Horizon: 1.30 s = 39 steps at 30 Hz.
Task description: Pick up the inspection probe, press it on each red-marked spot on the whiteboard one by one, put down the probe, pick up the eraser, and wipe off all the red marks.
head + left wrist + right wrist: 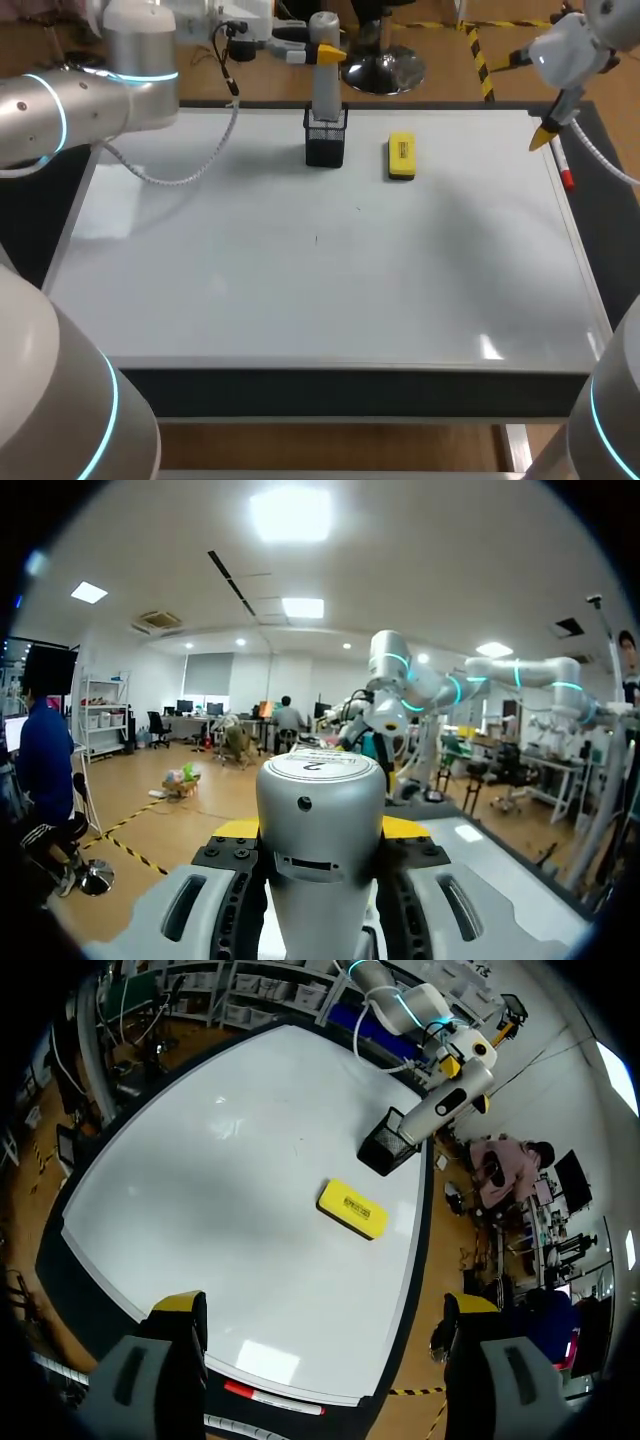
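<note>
Left gripper clamps the probe standing in its holder at the whiteboard's far middle, apparently to put it down. Right gripper, fingers apart, waits far right, clear of the eraser.

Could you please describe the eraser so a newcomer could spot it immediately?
Start at the big whiteboard and look along its far edge, just right of the black mesh holder with the grey probe standing in it. The eraser lies flat there, alone: the only yellow block on the board.
</note>
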Tool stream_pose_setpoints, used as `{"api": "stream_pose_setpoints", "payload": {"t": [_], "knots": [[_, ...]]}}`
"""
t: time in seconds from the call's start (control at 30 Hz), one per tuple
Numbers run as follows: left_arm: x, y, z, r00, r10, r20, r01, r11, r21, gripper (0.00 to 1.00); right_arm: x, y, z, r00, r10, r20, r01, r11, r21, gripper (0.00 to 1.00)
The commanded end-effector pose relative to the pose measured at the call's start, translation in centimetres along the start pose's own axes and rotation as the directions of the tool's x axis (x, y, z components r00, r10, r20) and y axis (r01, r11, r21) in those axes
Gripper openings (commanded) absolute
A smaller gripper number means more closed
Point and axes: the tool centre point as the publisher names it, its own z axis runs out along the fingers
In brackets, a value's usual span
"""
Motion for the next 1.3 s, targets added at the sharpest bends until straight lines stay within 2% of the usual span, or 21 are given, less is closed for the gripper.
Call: {"api": "stream_pose_setpoints", "payload": {"t": [0.03, 0.6, 1.3], "knots": [[-0.3, 0.4, 0.1, 1.0, -0.003, 0.0, 0.003, 1.0, 0.005, 0.0, 0.0, 0.0, -0.1, 1.0, -0.001, -0.003, 0.001, 1.0, 0.002, 1.0], [0.1, 1.6, -0.1, 0.999, -0.032, -0.007, 0.033, 0.999, 0.022, 0.0, 0.0, 0.0, -0.1, 1.0, -0.001, -0.003, 0.001, 1.0, 0.002, 1.0], [0.1, 5.1, 0.6, 0.997, -0.078, -0.025, 0.079, 0.997, 0.018, 0.0, 0.0, 0.0, -0.1, 1.0, -0.001, -0.003, 0.001, 1.0, 0.002, 1.0]]}}
